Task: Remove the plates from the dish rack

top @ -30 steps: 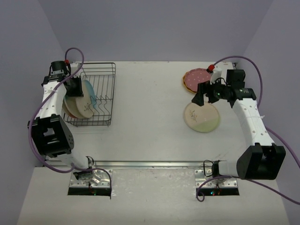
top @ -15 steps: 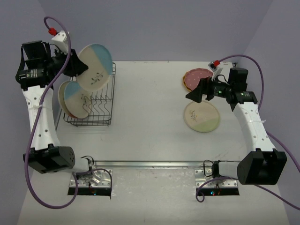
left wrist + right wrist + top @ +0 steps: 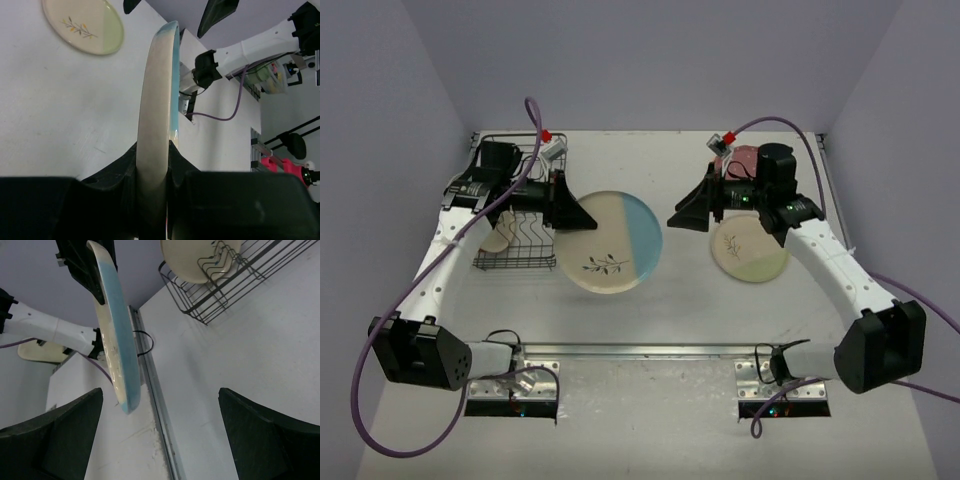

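My left gripper is shut on the rim of a cream and blue plate with a leaf sprig, held above the table's middle. In the left wrist view the plate stands edge-on between my jaws. My right gripper is open and empty, just right of that plate and facing it; its view shows the plate ahead of the spread fingers. The dish rack at the left holds two plates, also seen in the right wrist view.
A cream and green plate lies flat on the table at the right, also in the left wrist view. A dark pink plate lies behind my right arm, partly hidden. A metal rail runs along the near edge.
My left arm has carried the blue plate from above the rack rightward to the table's middle. My right gripper has moved left from over the green plate toward it.
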`<state>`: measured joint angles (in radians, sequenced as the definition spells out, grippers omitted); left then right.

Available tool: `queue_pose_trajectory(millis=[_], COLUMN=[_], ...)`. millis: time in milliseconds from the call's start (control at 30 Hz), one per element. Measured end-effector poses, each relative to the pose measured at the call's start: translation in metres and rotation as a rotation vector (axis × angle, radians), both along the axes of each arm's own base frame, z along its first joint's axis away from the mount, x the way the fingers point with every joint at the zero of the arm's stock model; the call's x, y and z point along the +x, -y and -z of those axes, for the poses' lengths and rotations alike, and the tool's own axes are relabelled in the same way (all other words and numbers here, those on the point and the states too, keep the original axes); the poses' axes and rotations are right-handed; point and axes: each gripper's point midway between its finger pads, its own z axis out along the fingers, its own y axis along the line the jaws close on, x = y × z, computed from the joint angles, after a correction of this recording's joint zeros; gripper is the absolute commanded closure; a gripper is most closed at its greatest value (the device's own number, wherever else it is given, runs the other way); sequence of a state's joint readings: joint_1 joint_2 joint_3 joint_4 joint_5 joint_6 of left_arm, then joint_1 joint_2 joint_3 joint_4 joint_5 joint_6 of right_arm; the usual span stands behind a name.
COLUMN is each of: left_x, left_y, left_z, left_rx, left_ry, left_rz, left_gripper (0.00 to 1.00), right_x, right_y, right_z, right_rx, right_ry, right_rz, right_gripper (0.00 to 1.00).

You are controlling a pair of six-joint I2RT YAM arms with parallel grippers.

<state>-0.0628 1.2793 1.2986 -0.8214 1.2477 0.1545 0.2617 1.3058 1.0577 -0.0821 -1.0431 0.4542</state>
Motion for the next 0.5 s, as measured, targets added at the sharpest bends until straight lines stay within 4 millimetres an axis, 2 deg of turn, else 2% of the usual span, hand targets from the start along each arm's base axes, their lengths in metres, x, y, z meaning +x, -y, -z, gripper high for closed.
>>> queue_pose_trajectory(millis=[167,333,400,500], left_x=[-0.002,0.001,0.002,0.003], left_y=[0.003,0.005,0.005,0.006], left_z=[0.005,0.006,0.005,0.004], left_rx=[-0.026,-0.043,-0.050,-0.061], left_ry=[-0.023,-0.027,-0.028,-0.034], left_rz=[0.013,0.014,0.017,0.020], left_gripper=[1.00,1.00,1.00,1.00], right_x=[-0.006,-0.011,-0.017,-0.028], right_y=[-0.021,-0.036,-0.045,-0.059], right_z=[0.010,0.018,0.018,0.017], right_rx=[0.006,0.001,-0.001,-0.002], right_ry=[-0.053,-0.075,-0.072,-0.063], right_rz=[-0.064,-0.112,-0.144,-0.196], right_gripper=[0.23,0.30,0.41,0.65])
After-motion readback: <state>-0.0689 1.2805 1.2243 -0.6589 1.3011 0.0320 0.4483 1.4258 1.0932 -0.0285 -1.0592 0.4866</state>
